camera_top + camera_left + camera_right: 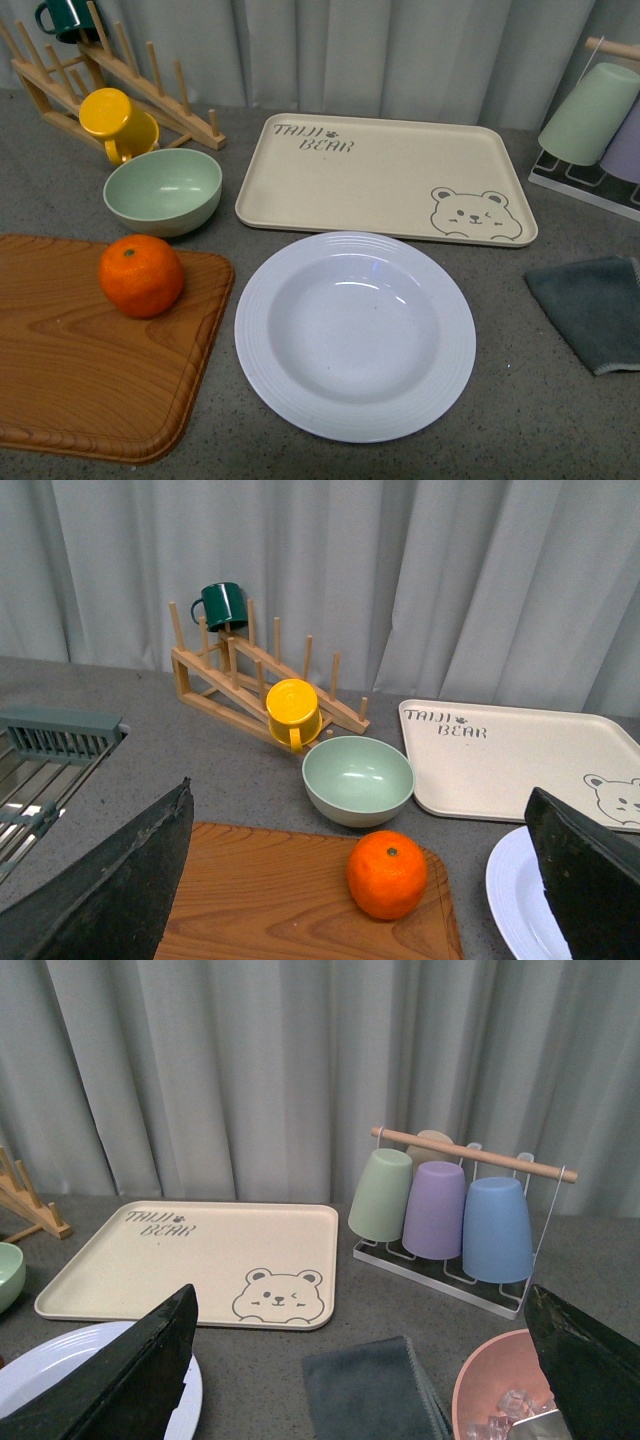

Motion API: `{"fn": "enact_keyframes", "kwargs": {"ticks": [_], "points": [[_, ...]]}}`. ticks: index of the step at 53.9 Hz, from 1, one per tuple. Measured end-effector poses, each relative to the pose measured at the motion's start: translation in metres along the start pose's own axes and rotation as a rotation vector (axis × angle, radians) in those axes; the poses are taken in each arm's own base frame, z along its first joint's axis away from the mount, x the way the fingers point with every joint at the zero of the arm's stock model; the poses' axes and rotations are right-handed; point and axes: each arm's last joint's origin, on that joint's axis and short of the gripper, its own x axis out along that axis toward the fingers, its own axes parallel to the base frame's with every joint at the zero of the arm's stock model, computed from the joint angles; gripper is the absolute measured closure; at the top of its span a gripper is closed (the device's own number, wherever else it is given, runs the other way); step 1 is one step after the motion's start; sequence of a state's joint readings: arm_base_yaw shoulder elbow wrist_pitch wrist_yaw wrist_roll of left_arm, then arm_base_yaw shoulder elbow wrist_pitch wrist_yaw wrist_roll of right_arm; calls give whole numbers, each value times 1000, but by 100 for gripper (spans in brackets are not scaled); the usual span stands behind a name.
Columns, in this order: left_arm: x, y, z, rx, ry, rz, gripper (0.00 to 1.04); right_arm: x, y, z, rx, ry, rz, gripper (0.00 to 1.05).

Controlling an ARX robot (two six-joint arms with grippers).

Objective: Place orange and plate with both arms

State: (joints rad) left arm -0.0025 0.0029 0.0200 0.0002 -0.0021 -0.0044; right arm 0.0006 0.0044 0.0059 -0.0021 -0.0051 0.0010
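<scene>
Neighbouring the plate [355, 335] are tray [385, 175], orange [141, 275], cloth [590, 310].

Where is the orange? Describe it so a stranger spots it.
Start at the brown wooden cutting board, front left. Near its far edge sits a round bright-orange fruit. Unlike the yellow mug behind the pale green bowl, it has a green stem spot and no handle.

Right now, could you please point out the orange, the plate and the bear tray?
orange [141, 276]: front view, middle of its skin.
plate [252, 335]: front view, left ridged rim.
bear tray [380, 185]: front view, bare middle.
</scene>
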Motion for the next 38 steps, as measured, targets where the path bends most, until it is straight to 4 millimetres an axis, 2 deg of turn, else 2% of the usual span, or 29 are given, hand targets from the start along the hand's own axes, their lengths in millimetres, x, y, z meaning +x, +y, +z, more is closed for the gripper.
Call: {"fn": "enact_keyframes", "kwargs": {"ticks": [38], "points": [[0, 0, 0, 0, 0, 0, 6, 0, 0, 0, 0, 0, 0, 9]]}}
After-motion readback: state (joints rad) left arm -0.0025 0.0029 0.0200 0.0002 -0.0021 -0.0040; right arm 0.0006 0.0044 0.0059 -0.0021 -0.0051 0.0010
